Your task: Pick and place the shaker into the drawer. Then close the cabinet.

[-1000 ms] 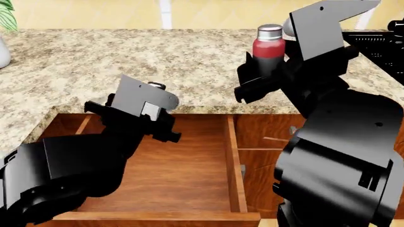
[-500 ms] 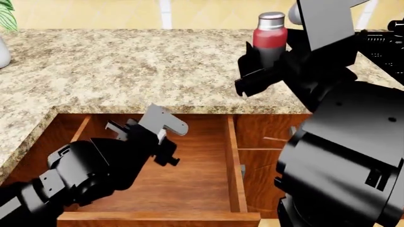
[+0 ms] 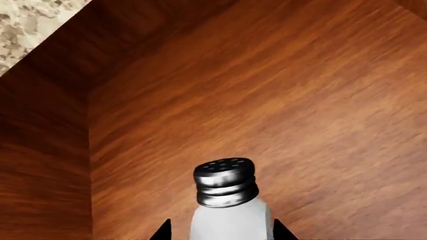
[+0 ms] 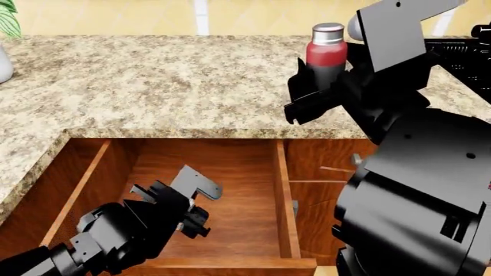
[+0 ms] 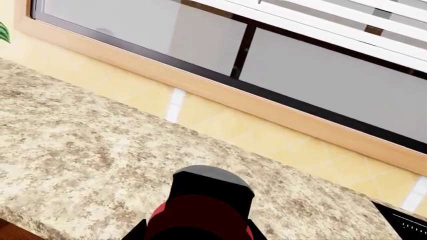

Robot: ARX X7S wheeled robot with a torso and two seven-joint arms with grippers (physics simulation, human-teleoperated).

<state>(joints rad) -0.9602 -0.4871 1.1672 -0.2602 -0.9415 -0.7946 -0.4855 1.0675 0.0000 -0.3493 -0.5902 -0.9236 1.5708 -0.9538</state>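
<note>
Left gripper was clamped on the white shaker, low inside the open drawer, above its wood bottom. Right gripper gripped a red bottle over the granite countertop.

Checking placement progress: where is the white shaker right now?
The white shaker is held in the left gripper, inside the open drawer over its wood bottom; only the left wrist view shows it clearly.
</note>
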